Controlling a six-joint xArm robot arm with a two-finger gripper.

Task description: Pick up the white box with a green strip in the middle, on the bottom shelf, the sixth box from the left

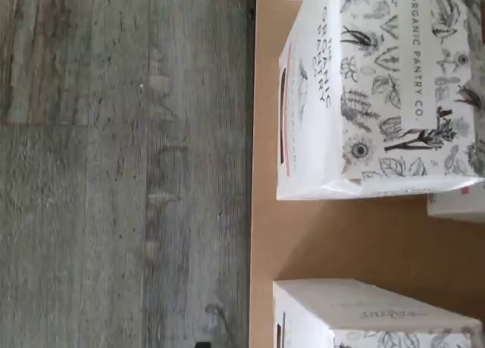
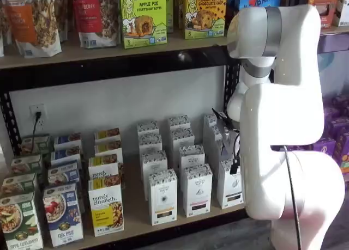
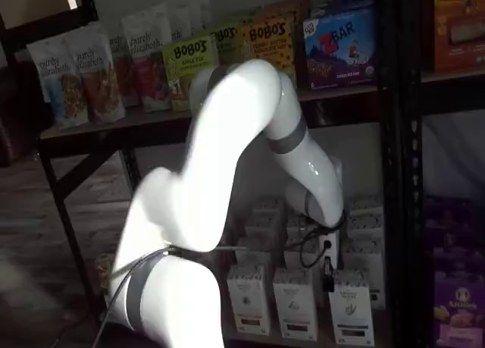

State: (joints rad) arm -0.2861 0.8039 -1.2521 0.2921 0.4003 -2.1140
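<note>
The white box (image 2: 229,189) stands at the front right of the bottom shelf (image 2: 136,220), partly hidden by the white arm; it also shows in a shelf view (image 3: 351,308). My gripper (image 2: 233,164) hangs just above its patterned top, and in a shelf view (image 3: 327,276) its black fingers sit side-on to the left of the box's top. No gap between the fingers shows and no box is in them. The wrist view shows a white carton with a dark-patterned top (image 1: 379,98) on the brown shelf board (image 1: 341,227); I cannot tell whether it is the same box.
Two like white cartons (image 2: 162,198) (image 2: 196,190) stand left of the target, with more rows behind. Colourful cereal boxes (image 2: 106,206) fill the shelf's left. The upper shelf (image 2: 109,48) holds bags and Bobo's boxes. A second carton (image 1: 364,318) and grey floor (image 1: 114,166) show in the wrist view.
</note>
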